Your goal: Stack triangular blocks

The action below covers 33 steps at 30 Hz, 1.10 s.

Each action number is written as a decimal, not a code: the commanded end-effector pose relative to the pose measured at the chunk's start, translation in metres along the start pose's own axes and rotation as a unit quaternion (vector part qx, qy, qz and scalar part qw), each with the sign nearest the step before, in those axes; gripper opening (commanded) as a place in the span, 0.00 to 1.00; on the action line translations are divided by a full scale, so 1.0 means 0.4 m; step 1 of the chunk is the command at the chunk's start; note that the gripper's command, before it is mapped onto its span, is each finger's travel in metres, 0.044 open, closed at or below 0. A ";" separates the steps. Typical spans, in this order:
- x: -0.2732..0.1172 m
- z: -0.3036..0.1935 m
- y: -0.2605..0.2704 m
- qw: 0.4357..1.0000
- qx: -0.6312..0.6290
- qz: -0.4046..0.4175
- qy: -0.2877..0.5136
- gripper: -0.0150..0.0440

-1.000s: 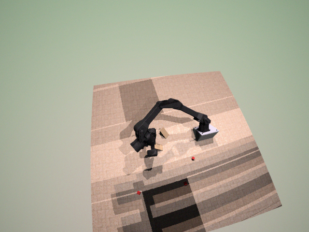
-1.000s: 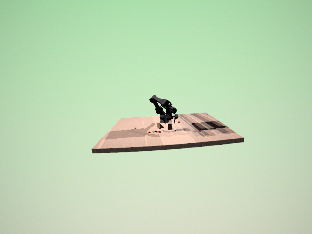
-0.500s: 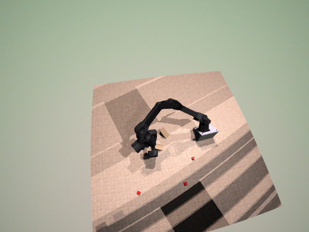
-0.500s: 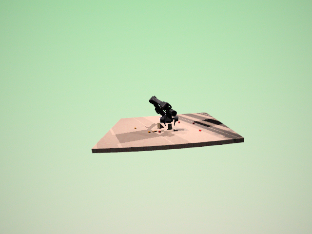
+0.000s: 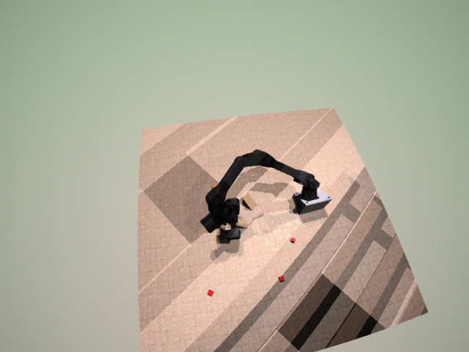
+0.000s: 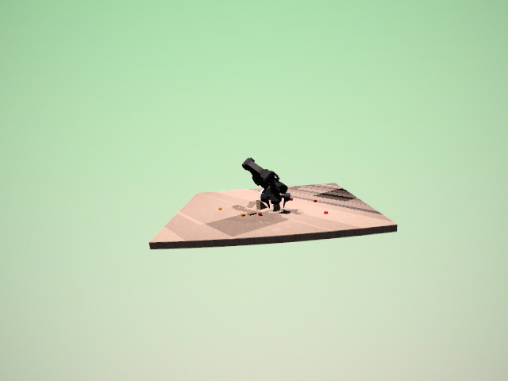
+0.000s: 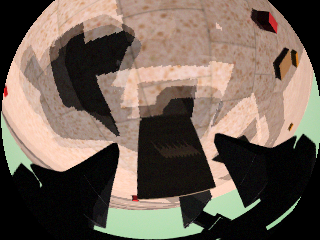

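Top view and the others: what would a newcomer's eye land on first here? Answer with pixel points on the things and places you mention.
The black arm [image 5: 259,157] [image 6: 262,174], arched over the patterned table [image 5: 170,265] [image 6: 197,236] from its pale base at the right in the top view. Next, its open end effector [image 7: 168,143], with a dark block face between the spread fingers in the wrist view. Then three small red cubes, scattered below the arm in the top view, bright against the tan surface.

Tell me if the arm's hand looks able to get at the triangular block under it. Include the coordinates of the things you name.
Probably yes: the open hand [image 7: 168,143] hangs above that triangular block [image 7: 172,162], whose dark face shows between the spread fingers in the wrist view. Nothing visible blocks the gap, though finger clearance at its far side is hard to judge.
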State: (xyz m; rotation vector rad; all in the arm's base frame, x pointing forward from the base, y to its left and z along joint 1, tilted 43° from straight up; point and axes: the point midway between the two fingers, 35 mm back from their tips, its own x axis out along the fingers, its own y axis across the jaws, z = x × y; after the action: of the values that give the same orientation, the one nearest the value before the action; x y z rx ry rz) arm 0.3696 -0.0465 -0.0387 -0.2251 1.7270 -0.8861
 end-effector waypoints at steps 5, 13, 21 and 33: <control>0.010 -0.004 0.005 1.000 -0.004 0.001 0.005 0.78; 0.010 -0.004 0.005 1.000 -0.004 0.001 0.005 0.52; 0.009 -0.005 0.004 1.000 -0.003 0.001 0.004 0.30; 0.001 -0.013 0.003 1.000 -0.002 0.000 -0.025 0.25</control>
State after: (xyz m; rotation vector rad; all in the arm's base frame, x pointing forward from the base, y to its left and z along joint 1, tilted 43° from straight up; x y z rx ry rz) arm 0.3662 -0.0456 -0.0428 -0.2286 1.7204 -0.8829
